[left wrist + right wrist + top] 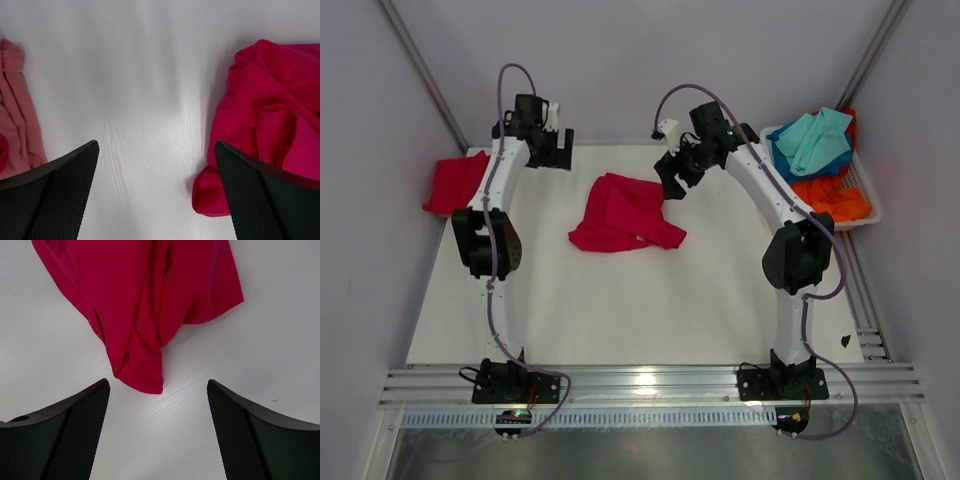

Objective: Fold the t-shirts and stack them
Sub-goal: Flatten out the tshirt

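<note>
A crumpled crimson t-shirt (623, 213) lies in a heap at the middle of the white table. My left gripper (552, 150) hovers behind and to its left, open and holding nothing. In the left wrist view the crimson t-shirt (270, 115) lies just beyond the right finger (260, 200), and salmon pink cloth (17, 120) shows at the left edge. My right gripper (672, 175) hangs open just right of the heap. In the right wrist view a corner of the crimson t-shirt (145, 295) points toward the open right gripper (158, 405), apart from both fingers.
A red t-shirt (455, 182) lies at the table's far left edge. A white basket (870, 195) at the back right holds a teal t-shirt (815, 138), a blue one (785, 160) and an orange one (835, 197). Grey walls stand on three sides.
</note>
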### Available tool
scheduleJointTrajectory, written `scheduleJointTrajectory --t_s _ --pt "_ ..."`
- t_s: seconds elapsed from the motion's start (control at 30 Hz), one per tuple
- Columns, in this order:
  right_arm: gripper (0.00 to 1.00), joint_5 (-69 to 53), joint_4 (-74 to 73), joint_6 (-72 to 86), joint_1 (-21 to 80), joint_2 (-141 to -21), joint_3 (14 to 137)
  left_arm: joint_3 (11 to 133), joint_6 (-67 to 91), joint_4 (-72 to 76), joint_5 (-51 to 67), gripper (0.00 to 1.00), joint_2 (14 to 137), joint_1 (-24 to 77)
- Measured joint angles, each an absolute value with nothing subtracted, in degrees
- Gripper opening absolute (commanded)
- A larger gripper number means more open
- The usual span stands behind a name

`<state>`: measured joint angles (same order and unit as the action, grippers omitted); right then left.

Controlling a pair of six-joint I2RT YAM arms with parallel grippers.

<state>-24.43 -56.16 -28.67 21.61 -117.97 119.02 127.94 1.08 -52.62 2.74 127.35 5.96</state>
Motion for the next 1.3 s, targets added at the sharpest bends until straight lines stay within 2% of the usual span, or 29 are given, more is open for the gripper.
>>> scheduleJointTrajectory --t_s 0.27,0.47,0.67,1.1,1.3 --pt "0.83 -25.80 -52.58 -30.92 26.74 -119.55 119.02 128.22 -0.30 -56.75 14.87 0.99 127.94 5.63" --pt "0.82 -23.68 -46.65 -30.13 27.92 -126.45 119.09 129.29 -2.87 -61.98 23.81 0.99 129.47 5.67" --pt "0.82 -21.37 -44.60 -29.63 27.46 -132.38 118.80 129.29 -5.19 -65.98 26.68 0.98 129.60 5.65" --pt "0.82 -21.34 -43.92 -28.08 28.27 -132.57 120.55 128.68 -8.38 -70.19 27.88 0.97 129.60 5.65" --pt "0.77 -23.94 -46.92 -28.60 29.23 -131.31 121.73 128.09 -7.77 -70.06 28.84 0.96 129.60 5.65"
